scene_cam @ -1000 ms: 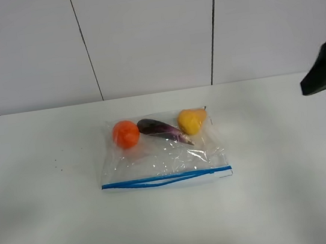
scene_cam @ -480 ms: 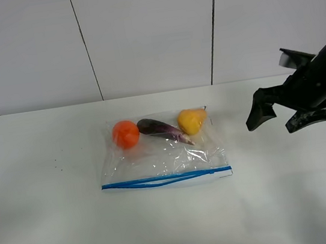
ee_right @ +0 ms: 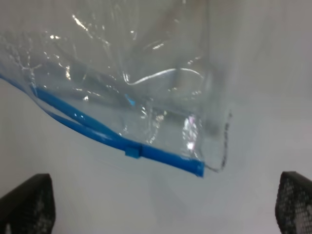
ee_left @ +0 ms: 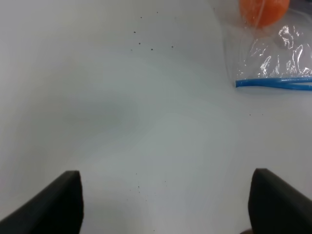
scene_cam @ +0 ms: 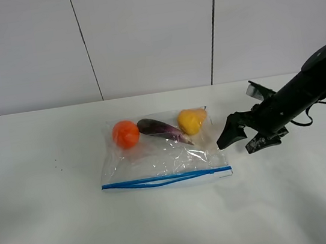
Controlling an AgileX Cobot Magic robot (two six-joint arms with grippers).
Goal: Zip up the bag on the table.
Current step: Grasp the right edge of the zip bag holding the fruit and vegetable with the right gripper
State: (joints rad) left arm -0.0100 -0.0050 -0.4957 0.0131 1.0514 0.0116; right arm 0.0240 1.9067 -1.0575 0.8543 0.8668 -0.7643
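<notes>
The clear plastic bag (scene_cam: 163, 158) lies flat mid-table (scene_cam: 44, 229), with an orange (scene_cam: 126, 133), a purple eggplant (scene_cam: 163, 129) and a yellow pear (scene_cam: 191, 120) inside. Its blue zip strip (scene_cam: 166, 179) runs along the near edge, and its two lines part in the middle. My right gripper (scene_cam: 239, 141) is open, just right of the bag's right edge and apart from it. In the right wrist view the bag's corner (ee_right: 161, 97), the zip strip (ee_right: 87, 124) and a small blue slider (ee_right: 132, 152) lie ahead of the gripper (ee_right: 161, 209). My left gripper (ee_left: 165, 204) is open over bare table, with the bag's other end (ee_left: 265, 58) far ahead.
A white panelled wall (scene_cam: 147, 33) stands behind the table. Small dark specks (scene_cam: 57, 167) dot the tabletop left of the bag. The left arm is out of the exterior view.
My right arm has come in from the right edge, moving left and down until its open gripper is beside the bag's right edge. The bag has not moved.
</notes>
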